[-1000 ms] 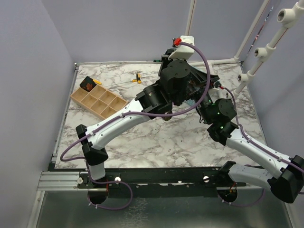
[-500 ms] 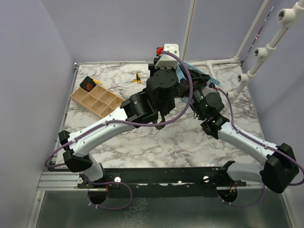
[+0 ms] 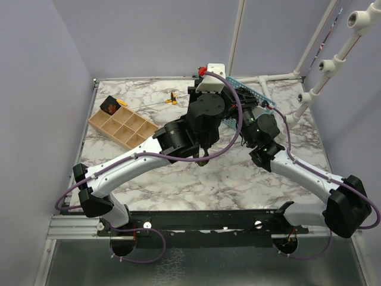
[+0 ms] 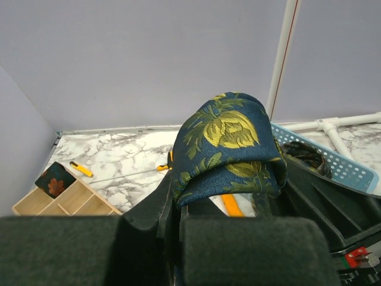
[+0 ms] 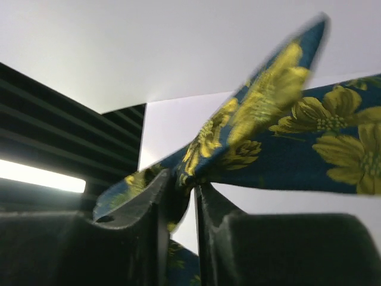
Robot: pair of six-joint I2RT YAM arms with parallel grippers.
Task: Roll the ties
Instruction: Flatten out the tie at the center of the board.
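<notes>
Pinching the navy tie (image 4: 226, 143) with the left gripper (image 4: 175, 208), pressed together on the cloth, with a fat fold of yellow-green flowers puffed up above the fingers (image 4: 250, 250). Pinching that flowery cloth with the right gripper (image 5: 178, 193) too — squeezed shut on a thin bit, the rest spread out to the right. Farther out on the marble table (image 3: 238, 179): a blue basket (image 3: 253, 93) just behind both grippers, and well off to the left a wooden tray (image 3: 123, 126) with the dark tie (image 3: 109, 106) tucked in its far corner box — orange-handled tools (image 3: 172, 99) nearby.
</notes>
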